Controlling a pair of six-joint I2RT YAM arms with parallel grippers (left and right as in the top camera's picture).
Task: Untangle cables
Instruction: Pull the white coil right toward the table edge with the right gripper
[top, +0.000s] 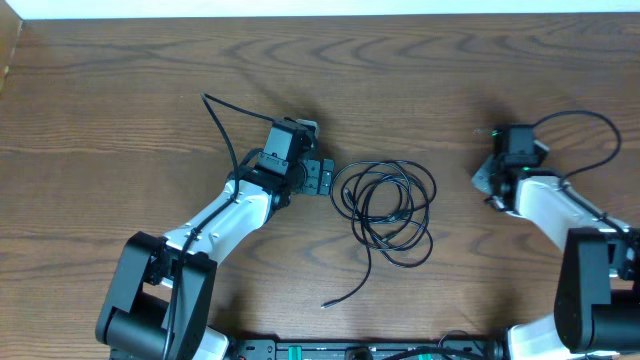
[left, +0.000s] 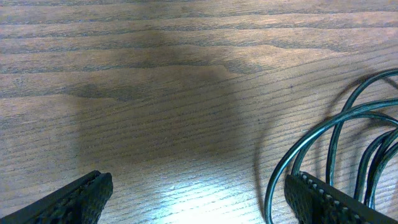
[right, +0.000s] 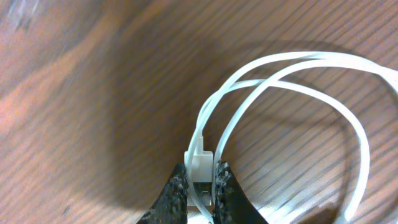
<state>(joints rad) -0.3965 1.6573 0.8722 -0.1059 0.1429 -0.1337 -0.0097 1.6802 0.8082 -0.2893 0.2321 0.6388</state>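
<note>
Overhead: black cable (top: 390, 210) is coiling just ahead of the left pincer (top: 320, 178). Left wrist: its jaws are gaping wide, loops lying off to one side. Right wrist: right pincer (right: 200, 186) is clamping the plug (right: 200, 163) of the white cable (right: 298, 65); a hard tug risks it slipping free.

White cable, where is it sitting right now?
In the right wrist view the white cable is pinched at its plug by the shut right claw; overhead, that claw sits at the right of the table, apart from the black cable coil.
</note>
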